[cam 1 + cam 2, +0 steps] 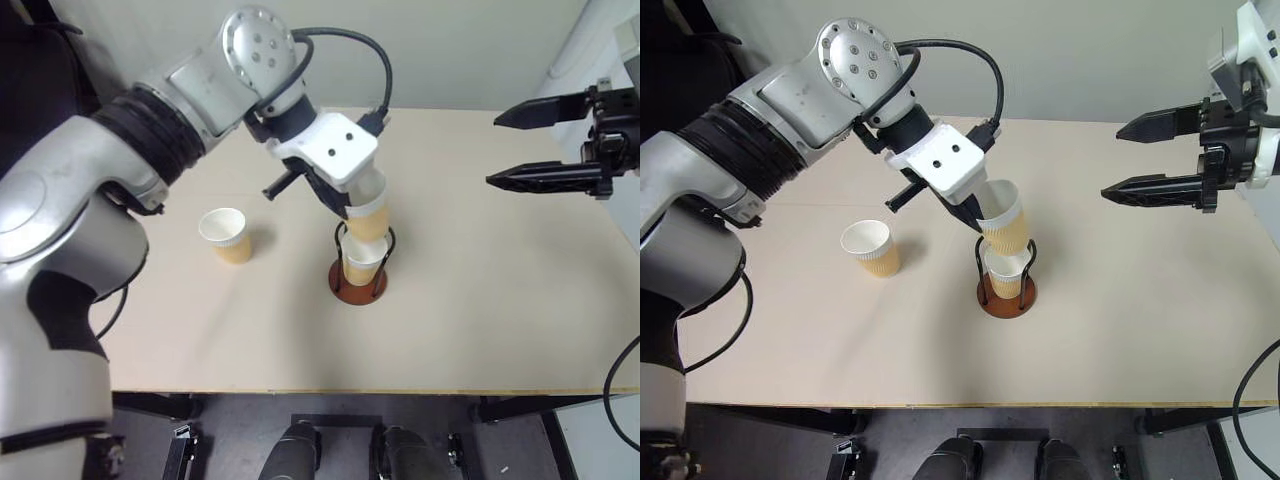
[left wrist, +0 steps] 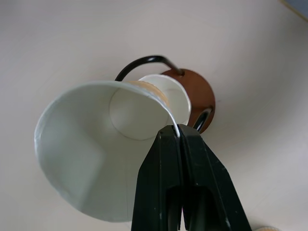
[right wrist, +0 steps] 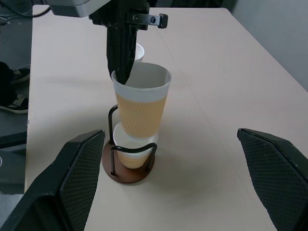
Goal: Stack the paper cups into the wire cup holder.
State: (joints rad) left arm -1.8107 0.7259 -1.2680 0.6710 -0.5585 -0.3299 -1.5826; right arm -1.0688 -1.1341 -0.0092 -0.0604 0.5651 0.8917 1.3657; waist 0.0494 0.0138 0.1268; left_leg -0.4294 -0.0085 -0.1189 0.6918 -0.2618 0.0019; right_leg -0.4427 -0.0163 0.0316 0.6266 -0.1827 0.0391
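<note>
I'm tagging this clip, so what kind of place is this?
Probably a robot test room: a bare beige tabletop against a plain wall, with only tan-banded white paper cups and a black wire cup holder on a brown disc.

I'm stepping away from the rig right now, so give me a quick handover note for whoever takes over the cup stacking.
Left end effector: shut on the rim of a paper cup, held tilted just above the wire cup holder, its bottom at the mouth of the cup already seated there.
Right end effector: open, nothing in it, hovering off to the right above the table.
Done: one cup in the holder.
Left: lower and release the held cup, then stack the third cup, which stands upright on the table to the holder's left.
</note>
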